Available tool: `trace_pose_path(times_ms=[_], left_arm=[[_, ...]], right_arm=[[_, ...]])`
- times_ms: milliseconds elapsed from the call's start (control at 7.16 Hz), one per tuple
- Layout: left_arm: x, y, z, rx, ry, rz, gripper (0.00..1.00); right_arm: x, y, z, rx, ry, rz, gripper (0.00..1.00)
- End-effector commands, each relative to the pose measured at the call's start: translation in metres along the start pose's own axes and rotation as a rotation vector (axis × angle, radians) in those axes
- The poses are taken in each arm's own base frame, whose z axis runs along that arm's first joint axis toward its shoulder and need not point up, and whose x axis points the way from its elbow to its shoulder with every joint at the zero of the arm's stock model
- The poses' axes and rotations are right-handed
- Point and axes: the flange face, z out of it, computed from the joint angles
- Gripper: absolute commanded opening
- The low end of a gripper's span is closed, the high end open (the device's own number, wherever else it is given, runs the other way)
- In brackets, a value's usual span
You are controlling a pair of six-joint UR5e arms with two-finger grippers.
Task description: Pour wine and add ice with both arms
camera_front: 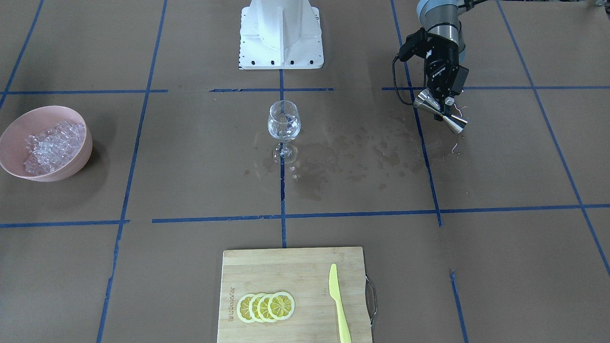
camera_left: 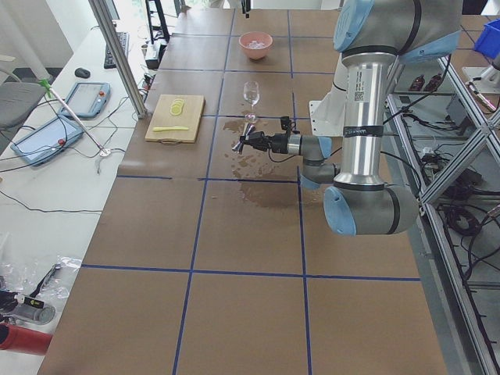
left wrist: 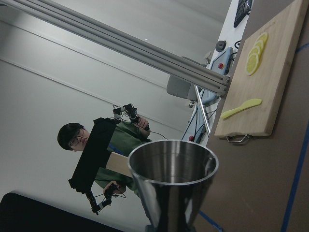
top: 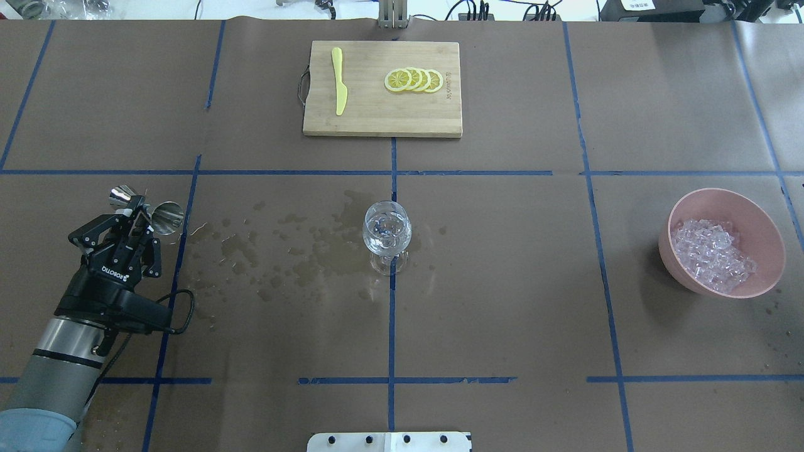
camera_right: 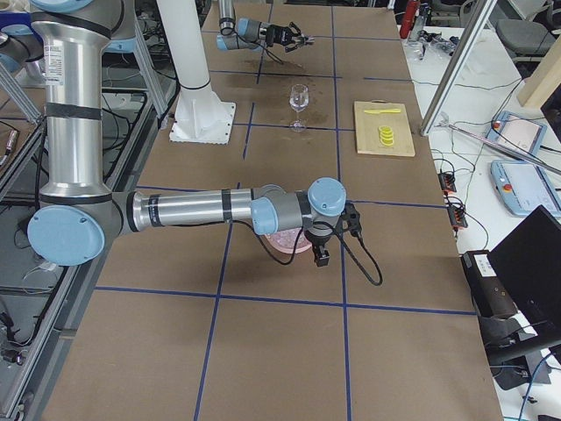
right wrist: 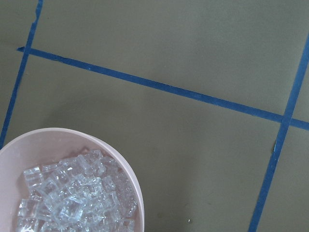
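At table centre stands the glass [top: 386, 235]; any wine inside is too clear to make out. At its 3 o'clock in the overhead view, the pink bowl [top: 769, 248] holds the ice [top: 713, 254]. The right gripper [camera_right: 321, 254] hangs near that bowl, its fingers too small to read. At 9 o'clock, the left gripper [top: 139, 216] clamps a tilted jigger [top: 167, 216] at its waist.

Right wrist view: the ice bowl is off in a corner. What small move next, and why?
Probably slide the right tool toward that view's lower left, centring it over the pink bowl before descending: the ice is cut off by the frame there. The left tool holds the jigger far aside.
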Motion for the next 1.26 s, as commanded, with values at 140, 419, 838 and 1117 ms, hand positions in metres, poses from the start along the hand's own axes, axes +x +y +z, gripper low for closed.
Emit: trace_pose_path(times_ms=[140,419,838,1117], left_arm=[[-0.010,0.005,-0.004,0.024,-0.017,-0.096,0.00],[-0.014,0.005,-0.005,0.036,-0.021,-0.256,0.00],[-0.012,-0.007,-0.005,0.052,-0.014,-0.439,0.00],[-0.009,-0.020,-0.002,0.081,0.018,-0.594,0.00]], right_arm=[[-0.001,0.000,-0.001,0.001,-0.001,-0.002,1.00],[-0.001,0.001,-0.001,0.001,-0.001,0.000,1.00],[-0.001,0.002,-0.001,0.002,-0.001,0.001,1.00],[-0.001,0.003,-0.001,0.001,-0.001,0.002,1.00]])
